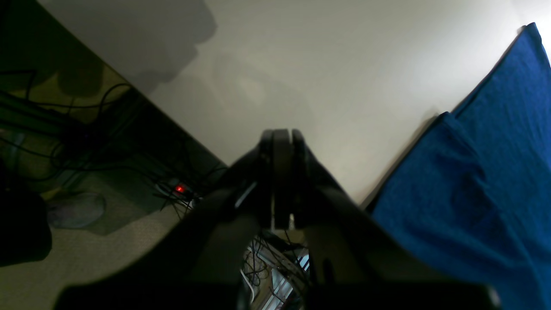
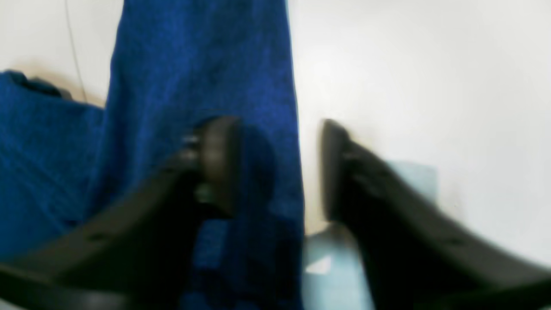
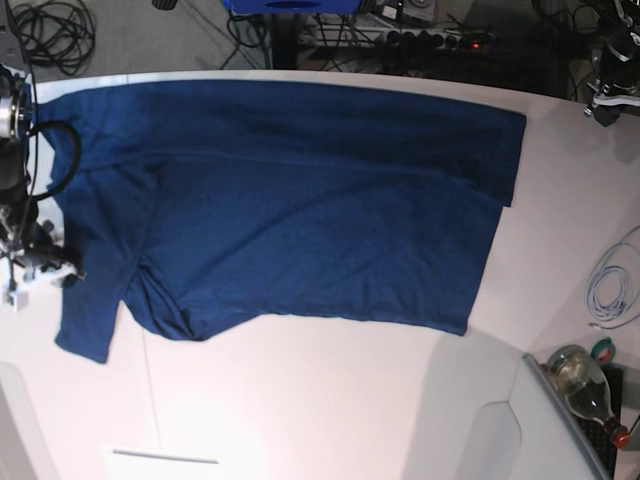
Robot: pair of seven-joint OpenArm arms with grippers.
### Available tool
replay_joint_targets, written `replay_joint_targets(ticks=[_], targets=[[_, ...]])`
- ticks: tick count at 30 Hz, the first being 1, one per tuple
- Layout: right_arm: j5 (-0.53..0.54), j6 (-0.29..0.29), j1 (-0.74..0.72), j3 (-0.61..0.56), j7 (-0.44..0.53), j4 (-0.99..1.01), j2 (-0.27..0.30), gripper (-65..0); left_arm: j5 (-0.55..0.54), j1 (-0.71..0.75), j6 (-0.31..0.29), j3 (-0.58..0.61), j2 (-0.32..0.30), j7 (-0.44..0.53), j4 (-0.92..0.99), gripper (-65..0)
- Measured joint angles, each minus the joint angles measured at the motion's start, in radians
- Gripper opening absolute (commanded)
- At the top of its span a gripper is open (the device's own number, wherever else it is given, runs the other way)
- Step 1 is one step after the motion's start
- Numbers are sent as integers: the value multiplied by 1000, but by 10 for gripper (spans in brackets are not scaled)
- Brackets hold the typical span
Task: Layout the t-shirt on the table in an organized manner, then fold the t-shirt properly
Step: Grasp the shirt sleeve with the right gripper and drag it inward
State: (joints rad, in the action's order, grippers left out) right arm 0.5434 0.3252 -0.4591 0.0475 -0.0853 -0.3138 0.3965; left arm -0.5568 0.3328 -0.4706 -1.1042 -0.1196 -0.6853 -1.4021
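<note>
Where the white table (image 3: 330, 400) fills most of the base view, its matte top runs broad and bare toward the near edge, with a thin dark seam line crossing it on the left. Beyond the far edge lie tangled cables (image 3: 45, 25) on a grey floor. At the right, a coiled white cable (image 3: 610, 285) rests on the tabletop, and a glass bottle (image 3: 585, 385) lies near the lower right corner.

The t-shirt (image 3: 300, 210) lies spread flat across the far half of the table, a plain dark navy cloth without print. Its body stretches from left to right, one sleeve reaching down at the left, and small wrinkles gather near the underarm.

The left gripper (image 1: 282, 137) hangs above bare table at the far right, its jaws pressed together on nothing, the t-shirt well apart from it. The right gripper (image 2: 280, 168) sits at the left sleeve, blurred, jaws apart and straddling the sleeve's edge; whether it pinches the cloth cannot be told.
</note>
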Motion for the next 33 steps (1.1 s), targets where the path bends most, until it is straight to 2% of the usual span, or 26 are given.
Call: replay_joint_targets(ticks=[2, 4, 10, 13, 17, 19, 23, 26, 28, 30, 33], targets=[[0, 0, 3, 0, -6, 0, 0, -603, 0, 0, 0, 0, 0, 0, 2, -650], [0, 0, 3, 0, -9, 0, 0, -648, 0, 0, 0, 0, 0, 0, 2, -650], [-1, 1, 12, 0, -32, -30, 0, -650, 0, 0, 0, 0, 0, 0, 2, -650], [-2, 3, 72, 3, -96, -158, -3, -650, 2, 1, 0, 0, 0, 0, 2, -650], [2, -4, 197, 3, -123, -407, -6, -650, 2, 3, 0, 1, 1, 0, 2, -650], [-1, -66, 245, 2, -159, -515, -6, -650, 3, 3, 0, 1, 0, 0, 2, -650], [-4, -111, 328, 2, -187, -697, -3, -650, 3, 3, 0, 1, 0, 0, 2, -650], [-1, -108, 388, 3, -240, -832, -3, -650, 3, 3, 0, 1, 0, 0, 2, -650], [1, -125, 433, 3, -276, -932, -7, -650, 3, 3, 0, 1, 0, 0, 2, -650], [-6, -165, 479, 6, -309, -1038, -34, -650, 3, 3, 0, 1, 0, 0, 2, -650], [4, -156, 545, 0, -362, -1194, -74, -650, 3, 3, 0, 1, 0, 0, 2, -650]])
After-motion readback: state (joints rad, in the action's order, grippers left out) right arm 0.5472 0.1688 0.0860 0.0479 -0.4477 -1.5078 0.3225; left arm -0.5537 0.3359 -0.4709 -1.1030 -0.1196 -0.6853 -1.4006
